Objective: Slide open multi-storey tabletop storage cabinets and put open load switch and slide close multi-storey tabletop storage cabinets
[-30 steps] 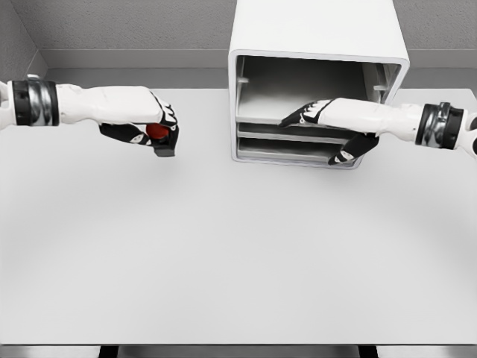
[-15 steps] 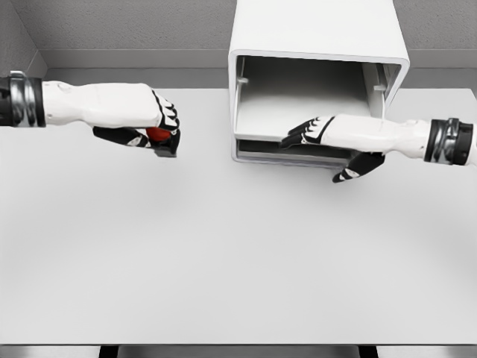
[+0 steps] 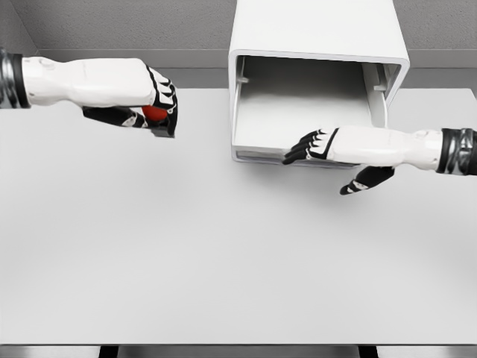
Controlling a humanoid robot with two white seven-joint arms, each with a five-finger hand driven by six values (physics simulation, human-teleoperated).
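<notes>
A white tabletop storage cabinet (image 3: 319,30) stands at the far middle of a pale grey table (image 3: 223,253), its front open toward the viewer. Its top drawer (image 3: 298,119) is slid out, showing a bare tray floor. The right hand (image 3: 320,145) reaches in from the right edge, fingers lying over the drawer's front lip and thumb (image 3: 365,179) hanging below it, so the hand grips that lip. The left hand (image 3: 141,101) comes in from the left edge, raised above the table and well apart from the cabinet. Its fingers are curled tight around the load switch (image 3: 158,118), a small dark block with a red part showing.
</notes>
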